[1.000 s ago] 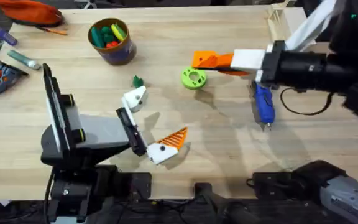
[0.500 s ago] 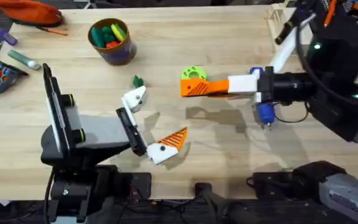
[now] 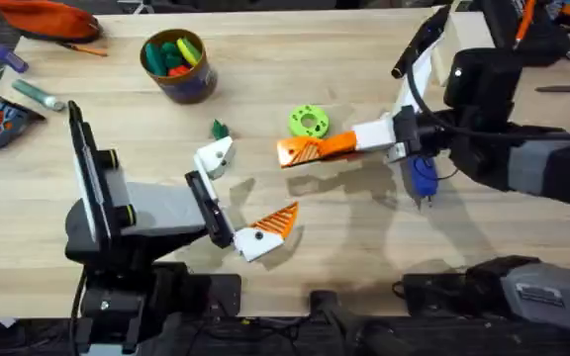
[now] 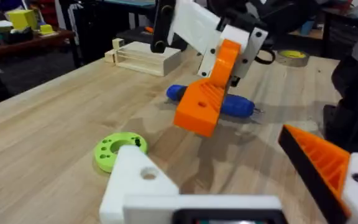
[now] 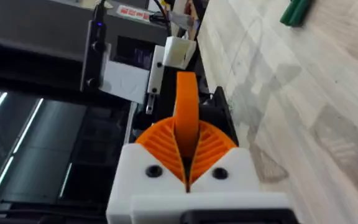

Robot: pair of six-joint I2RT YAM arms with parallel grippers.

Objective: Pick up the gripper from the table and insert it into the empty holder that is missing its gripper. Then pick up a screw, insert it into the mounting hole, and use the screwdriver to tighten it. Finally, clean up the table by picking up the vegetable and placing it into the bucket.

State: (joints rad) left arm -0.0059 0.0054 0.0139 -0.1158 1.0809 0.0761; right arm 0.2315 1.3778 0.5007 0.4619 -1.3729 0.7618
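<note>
Here the right gripper (image 3: 290, 151) is clenched on the gripper (image 5: 186, 118), the small orange finger, which stands out past its tips and is carried above the middle of the table (image 3: 364, 59), pointing toward the left arm. The left gripper (image 3: 240, 193) rests released near the front edge; one side carries an orange finger, while the other is the empty holder (image 3: 214, 157), a bare white mount. Insertion is therefore judged not yet done: the part is picked up and presented, but it sits apart from the holder.

Everything after that remains. The screwdriver (image 3: 421, 176) lies untouched on the table under the right arm, toward the right side. A lime disc (image 3: 308, 123) lies just behind the carried part. No screw can be made out. The vegetable (image 3: 220, 129) lies on the table just behind the holder, and the bucket (image 3: 177, 65) stands near the back left, so cleanup is also pending.
</note>
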